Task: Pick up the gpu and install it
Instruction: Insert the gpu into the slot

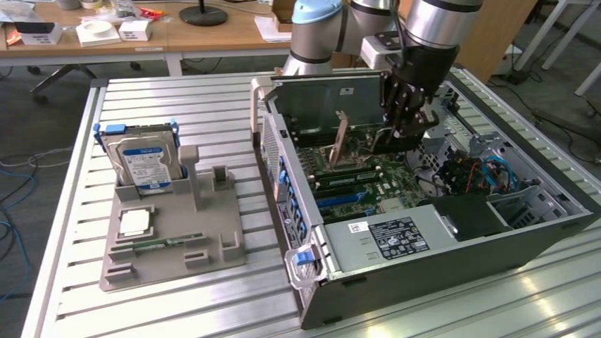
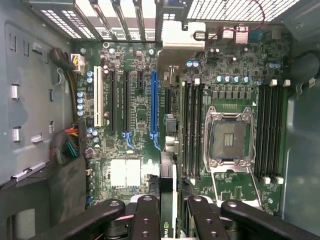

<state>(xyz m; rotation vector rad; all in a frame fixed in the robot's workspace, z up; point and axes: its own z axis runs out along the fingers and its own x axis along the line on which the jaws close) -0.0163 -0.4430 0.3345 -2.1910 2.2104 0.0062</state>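
Half done: jaws clamp the gpu over the motherboard, three o'clock from the parts tray; seating remains.

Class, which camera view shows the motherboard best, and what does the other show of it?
The wrist view: it looks straight down on the motherboard, so slots and socket lie plain. The exterior view shows it slanted inside the case, partly hidden behind the claw gripping the gpu.
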